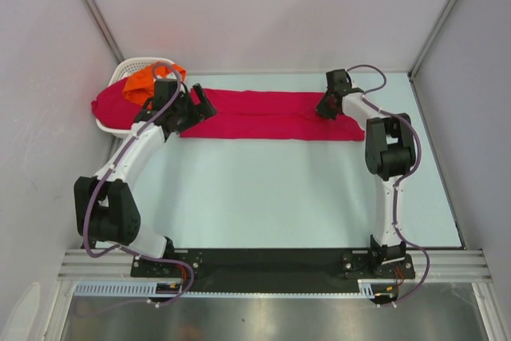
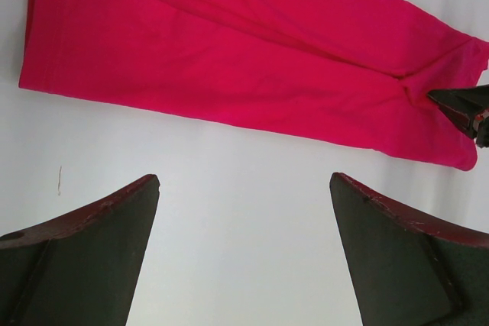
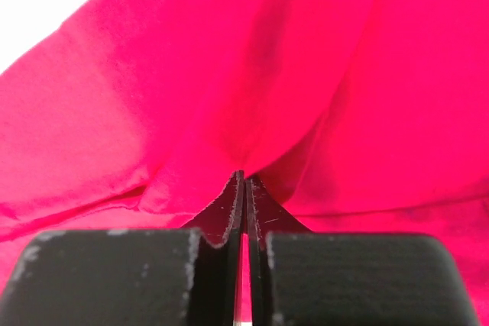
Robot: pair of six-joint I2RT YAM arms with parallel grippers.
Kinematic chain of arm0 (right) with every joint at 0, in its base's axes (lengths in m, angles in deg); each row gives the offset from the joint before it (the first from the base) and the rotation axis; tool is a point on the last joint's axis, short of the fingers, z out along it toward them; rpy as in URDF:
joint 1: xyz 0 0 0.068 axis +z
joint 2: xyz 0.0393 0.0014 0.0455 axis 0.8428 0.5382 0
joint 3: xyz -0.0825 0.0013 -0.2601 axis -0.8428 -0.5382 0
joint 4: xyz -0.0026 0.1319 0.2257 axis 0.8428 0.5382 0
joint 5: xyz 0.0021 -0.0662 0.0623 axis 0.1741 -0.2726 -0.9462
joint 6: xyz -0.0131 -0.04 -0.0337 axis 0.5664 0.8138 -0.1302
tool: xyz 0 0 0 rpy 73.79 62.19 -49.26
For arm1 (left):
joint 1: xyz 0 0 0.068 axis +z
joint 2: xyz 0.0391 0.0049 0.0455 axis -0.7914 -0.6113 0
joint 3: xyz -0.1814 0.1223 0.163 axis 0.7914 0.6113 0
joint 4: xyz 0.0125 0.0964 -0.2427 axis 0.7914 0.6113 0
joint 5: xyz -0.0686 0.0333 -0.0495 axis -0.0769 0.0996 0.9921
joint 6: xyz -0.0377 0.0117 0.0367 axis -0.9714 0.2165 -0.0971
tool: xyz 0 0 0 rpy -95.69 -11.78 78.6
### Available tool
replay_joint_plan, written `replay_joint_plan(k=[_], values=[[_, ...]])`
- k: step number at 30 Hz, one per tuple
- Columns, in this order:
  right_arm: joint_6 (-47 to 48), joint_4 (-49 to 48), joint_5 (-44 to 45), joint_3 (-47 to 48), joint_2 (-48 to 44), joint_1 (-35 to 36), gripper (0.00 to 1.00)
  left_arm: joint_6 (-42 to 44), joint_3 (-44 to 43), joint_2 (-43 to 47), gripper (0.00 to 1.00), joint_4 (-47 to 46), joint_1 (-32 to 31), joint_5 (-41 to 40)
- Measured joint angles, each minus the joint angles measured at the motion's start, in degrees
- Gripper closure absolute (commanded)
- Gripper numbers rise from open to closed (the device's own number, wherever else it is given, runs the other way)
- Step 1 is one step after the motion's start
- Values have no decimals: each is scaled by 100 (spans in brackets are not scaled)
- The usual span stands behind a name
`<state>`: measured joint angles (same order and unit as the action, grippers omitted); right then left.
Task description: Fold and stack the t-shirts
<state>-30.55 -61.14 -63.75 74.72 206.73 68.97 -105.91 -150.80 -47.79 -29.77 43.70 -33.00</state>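
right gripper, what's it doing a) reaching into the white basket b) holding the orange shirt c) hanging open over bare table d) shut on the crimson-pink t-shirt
D: in the right wrist view the right gripper has its jaws pressed together, with the crimson-pink t-shirt puckered and pinched at their tips.

I find a flat shirt (image 1: 263, 115) stretched left to right across the far worktop (image 1: 279, 197). The basket (image 1: 132, 65) sits in the far-left corner, heaped shirts (image 1: 142, 83) inside. Left claw (image 1: 194, 109) stands at the flat shirt's left end; right claw (image 1: 326, 109) pinches its right end.
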Motion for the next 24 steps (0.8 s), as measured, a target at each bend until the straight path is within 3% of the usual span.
replay_joint_plan(k=[9,18,21,22,23,24], values=[[249,166,-129,1145,496,2,100,0,0,0,0,11,35,17],[750,476,-356,2975,1510,26,88,-4,85,9,0,-15,39,33],[927,494,-551,3281,1777,44,42,-4,111,9,0,-13,39,42],[1014,525,-621,3359,1834,52,14,-2,114,9,0,-13,39,46],[1043,535,-675,3427,1882,59,3,-4,114,9,1,-15,39,70],[1182,575,-748,3560,1939,70,0,-2,114,9,0,-20,39,83]])
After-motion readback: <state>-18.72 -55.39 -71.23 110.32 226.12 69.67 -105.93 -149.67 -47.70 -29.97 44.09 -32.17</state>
